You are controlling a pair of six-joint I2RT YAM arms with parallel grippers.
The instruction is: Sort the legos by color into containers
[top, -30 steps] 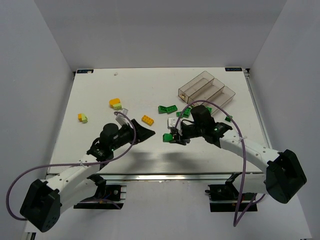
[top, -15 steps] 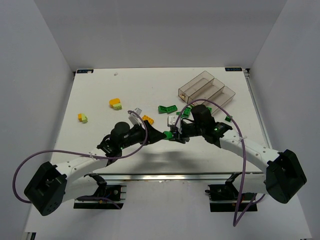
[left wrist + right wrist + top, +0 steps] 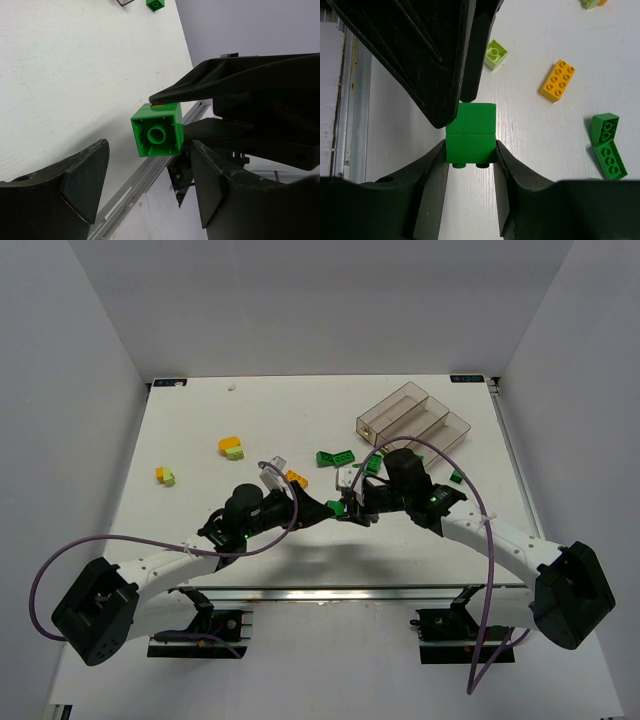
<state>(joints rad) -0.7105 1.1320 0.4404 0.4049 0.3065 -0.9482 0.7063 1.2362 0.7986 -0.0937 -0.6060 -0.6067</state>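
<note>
My right gripper (image 3: 470, 147) is shut on a stack of two dark green legos (image 3: 470, 132), holding the lower one above the table near its front edge. My left gripper (image 3: 150, 145) faces it from the left and stands open. Its fingertips (image 3: 92, 165) flank the stack (image 3: 157, 135) with a gap on the left side. In the top view both grippers meet at the green stack (image 3: 341, 508). The containers (image 3: 415, 420), three joined clear bins, sit at the back right. Loose legos lie about: orange (image 3: 295, 478), dark green (image 3: 335, 458), orange with lime (image 3: 231, 447).
More bricks lie on the white table: a small orange and lime one (image 3: 165, 475) at the left, dark green ones (image 3: 368, 467) (image 3: 456, 477) near the bins. The right wrist view shows a lime brick (image 3: 495, 54), an orange brick (image 3: 557, 81) and green bricks (image 3: 606, 145).
My left arm has swung right across the table until its open fingers reach the green stack. The right gripper has kept its hold and shifted only slightly.
</note>
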